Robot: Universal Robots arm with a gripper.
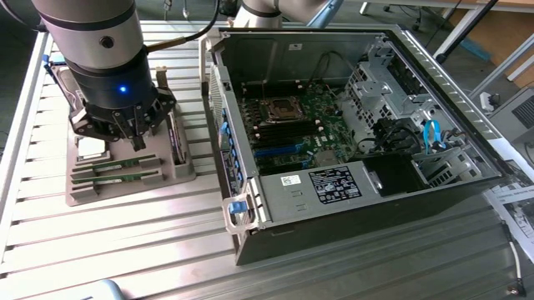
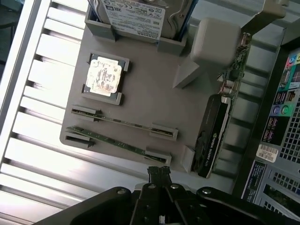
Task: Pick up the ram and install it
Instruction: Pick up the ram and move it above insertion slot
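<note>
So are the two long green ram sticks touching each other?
Apart. The wrist view shows the long green ram stick beside the square silver chip and the outer ram stick in separate holders, with bare grey plastic tray between them.

A pale slatted metal tabletop [image 1: 125, 250] catches bright light, with a tan board [image 1: 498, 34] beyond its far edge.

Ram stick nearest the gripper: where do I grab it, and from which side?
Best take the ram by its bare middle, between the two end holders, coming straight down and pinching its two flat faces. It stands on edge in the tray, so only its upper long edge is free.
</note>
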